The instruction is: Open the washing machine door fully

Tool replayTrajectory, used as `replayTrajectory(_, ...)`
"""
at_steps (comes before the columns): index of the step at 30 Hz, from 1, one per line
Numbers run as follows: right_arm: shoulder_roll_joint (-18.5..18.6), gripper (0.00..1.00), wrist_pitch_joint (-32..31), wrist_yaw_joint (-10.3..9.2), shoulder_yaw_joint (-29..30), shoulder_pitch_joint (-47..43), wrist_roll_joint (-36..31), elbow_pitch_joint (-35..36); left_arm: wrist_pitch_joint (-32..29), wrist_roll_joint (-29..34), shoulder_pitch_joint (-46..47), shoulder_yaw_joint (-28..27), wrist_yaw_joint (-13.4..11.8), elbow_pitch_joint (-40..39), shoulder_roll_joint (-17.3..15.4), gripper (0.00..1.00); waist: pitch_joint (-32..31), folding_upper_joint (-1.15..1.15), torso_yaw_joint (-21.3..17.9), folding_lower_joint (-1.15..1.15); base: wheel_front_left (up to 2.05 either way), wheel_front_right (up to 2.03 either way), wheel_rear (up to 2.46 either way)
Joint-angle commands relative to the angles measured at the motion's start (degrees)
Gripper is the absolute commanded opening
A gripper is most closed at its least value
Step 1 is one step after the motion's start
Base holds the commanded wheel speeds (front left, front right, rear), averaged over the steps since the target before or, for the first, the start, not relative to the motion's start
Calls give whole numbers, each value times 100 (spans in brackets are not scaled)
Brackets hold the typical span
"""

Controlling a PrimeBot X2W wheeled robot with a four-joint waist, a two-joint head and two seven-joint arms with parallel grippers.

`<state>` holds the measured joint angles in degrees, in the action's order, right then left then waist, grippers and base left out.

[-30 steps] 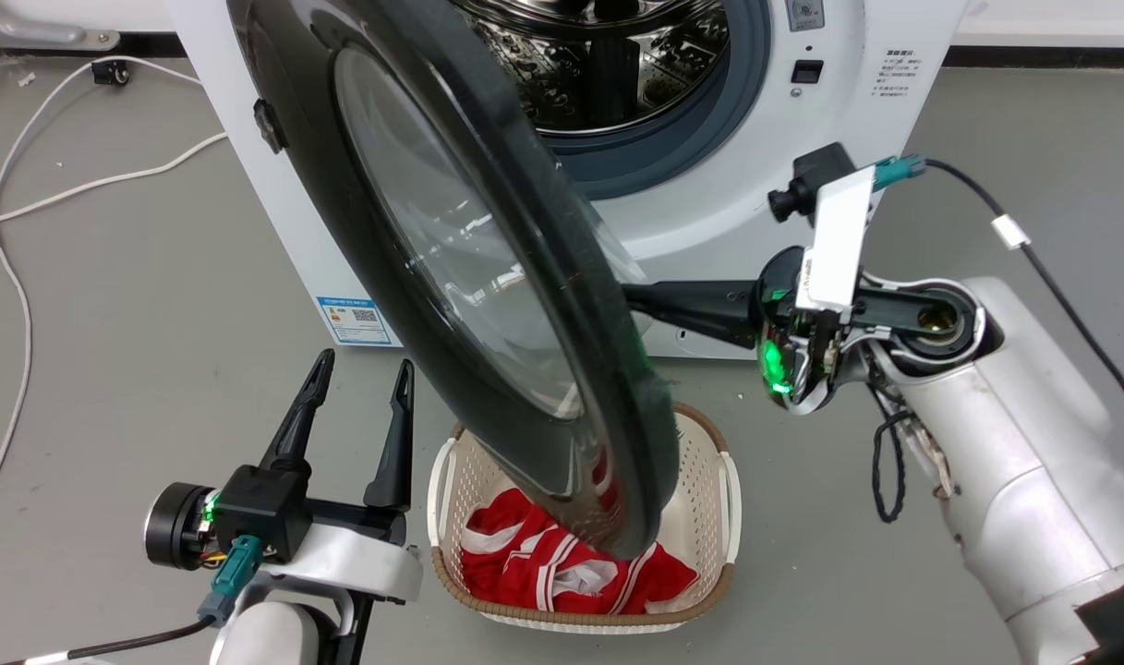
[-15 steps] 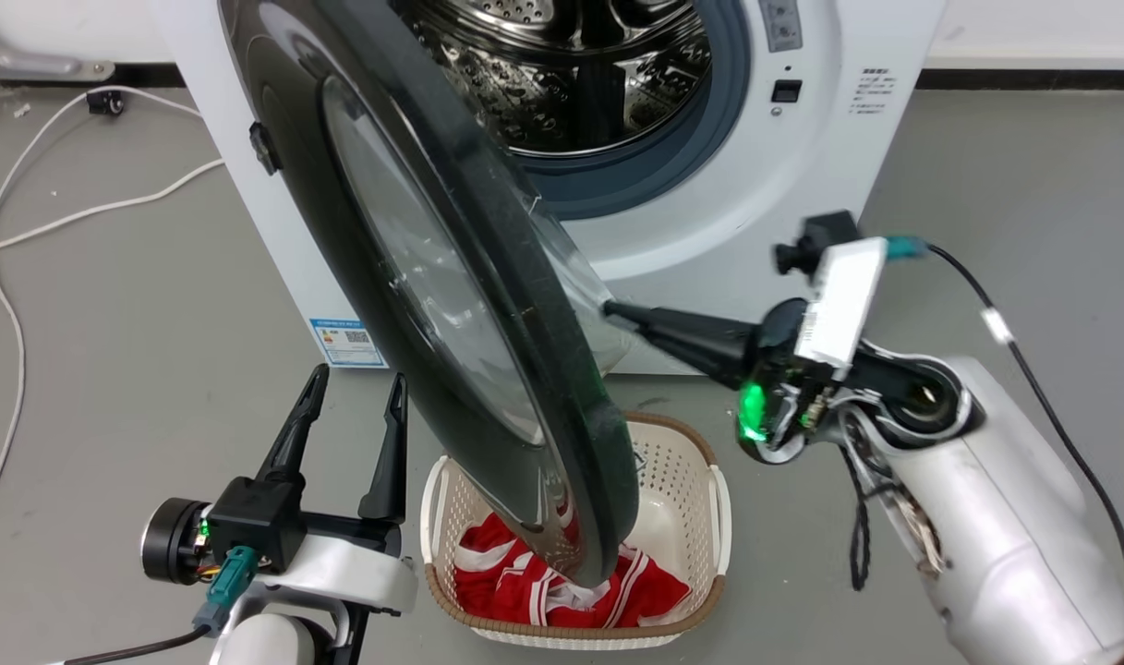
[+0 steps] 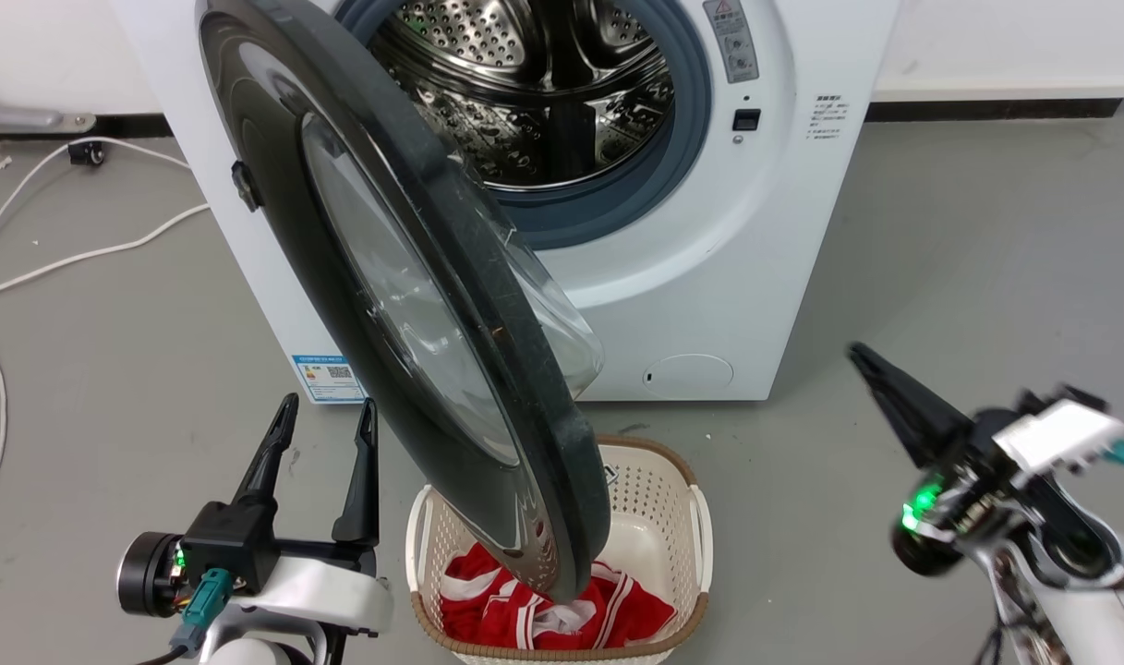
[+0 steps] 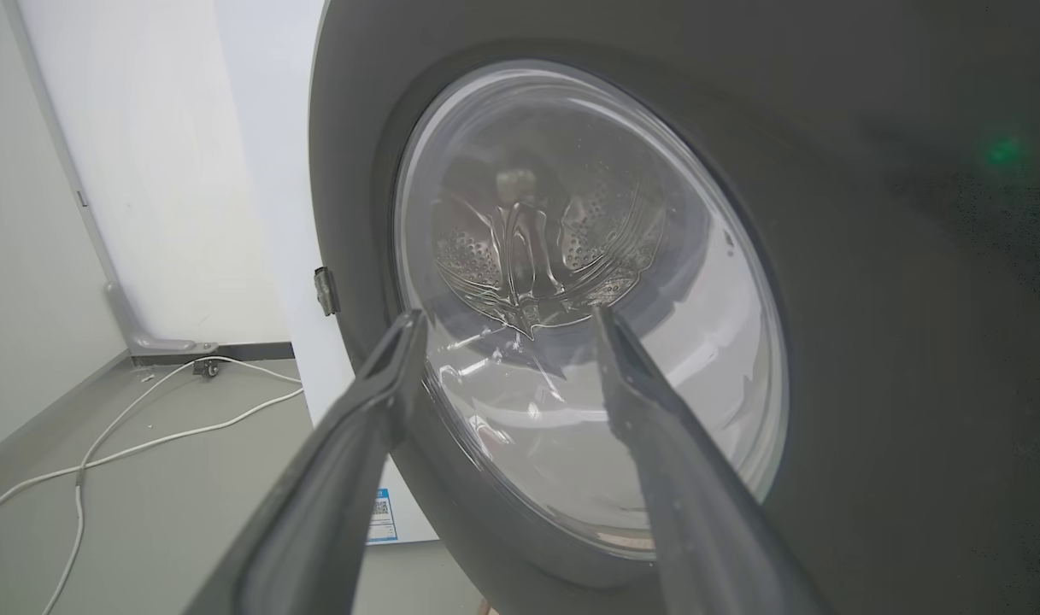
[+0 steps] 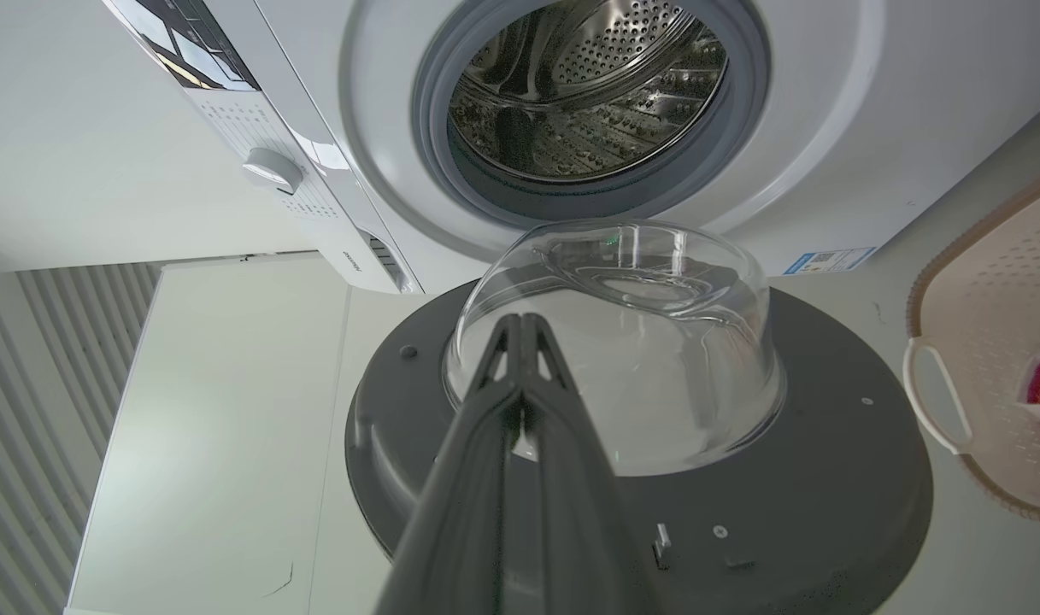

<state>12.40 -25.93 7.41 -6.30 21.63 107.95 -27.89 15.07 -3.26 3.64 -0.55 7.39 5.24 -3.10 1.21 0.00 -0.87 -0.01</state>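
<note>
Probably done opening the washing machine door (image 3: pixel 404 277); with right gripper (image 3: pixel 862 356) closed empty, well apart, and left gripper (image 3: pixel 329 403) spread nearby, next draw the right gripper back and open it.

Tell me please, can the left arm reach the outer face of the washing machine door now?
Probably yes. The left gripper is open and aims straight at the glass window of the washing machine door, with nothing between them. The laundry basket sits aside, beneath the door's lower edge.
</note>
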Motion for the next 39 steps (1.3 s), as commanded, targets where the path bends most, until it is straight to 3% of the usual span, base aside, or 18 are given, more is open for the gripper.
replayTrajectory(1, 57, 0, 242, 14, 120, -236, -112, 108, 14, 11, -69, -28, 2, 5, -6, 100, -44, 0, -13, 1, 0, 0, 0)
replayTrajectory(2, 74, 13, 412, 14, 218, -383, -142, 163, 14, 14, -89, -36, 2, 13, -5, 100, -57, 0, -14, 1, 0, 0, 0)
replayTrajectory(3, 54, 38, 575, 14, 316, -514, -163, 228, 14, 17, -96, -39, 3, 20, -5, 100, -74, 0, -17, 1, 0, 0, 0)
replayTrajectory(4, 40, 74, 703, 14, 381, -642, -206, 306, 14, 20, -107, -39, 3, 24, -5, 100, -89, 0, -20, 1, 0, 0, 0)
replayTrajectory(5, 42, 100, 826, 14, 430, -772, -278, 380, 14, 21, -116, -45, 4, 27, -4, 100, -99, 0, -28, 1, 0, 0, 0)
replayTrajectory(10, -47, 100, 1360, 14, 538, -1242, -601, 781, 14, 18, -136, -59, 7, 42, -9, 100, -141, 0, -59, 1, 0, 0, 0)
replayTrajectory(16, -110, 100, 2521, 14, 398, -1694, -1772, 1484, 14, 14, -144, -97, 8, 39, -10, 100, -166, 0, -114, 1, 0, 0, 0)
replayTrajectory(21, 124, 100, 3634, 14, 156, -1812, -3571, 1722, 14, -8, -111, -112, 10, 40, -6, 100, -158, 0, -150, 1, 0, 0, 0)
replayTrajectory(25, 96, 100, 4022, 13, 374, -1709, -5185, 1807, 14, -18, -112, -128, 10, 41, -2, 100, -147, 0, -172, 1, 0, 0, 0)
replayTrajectory(34, -454, 100, 4035, 7, 1204, -1877, -9248, 3011, 14, 32, -83, -192, 11, -2, 4, 100, -149, 0, -162, 1, 0, 0, 0)
replayTrajectory(39, -763, 100, 3682, 6, 1056, -2289, -10474, 3600, 14, 66, -53, -199, 12, -34, 5, 100, -157, 0, -136, 1, 0, 0, 0)
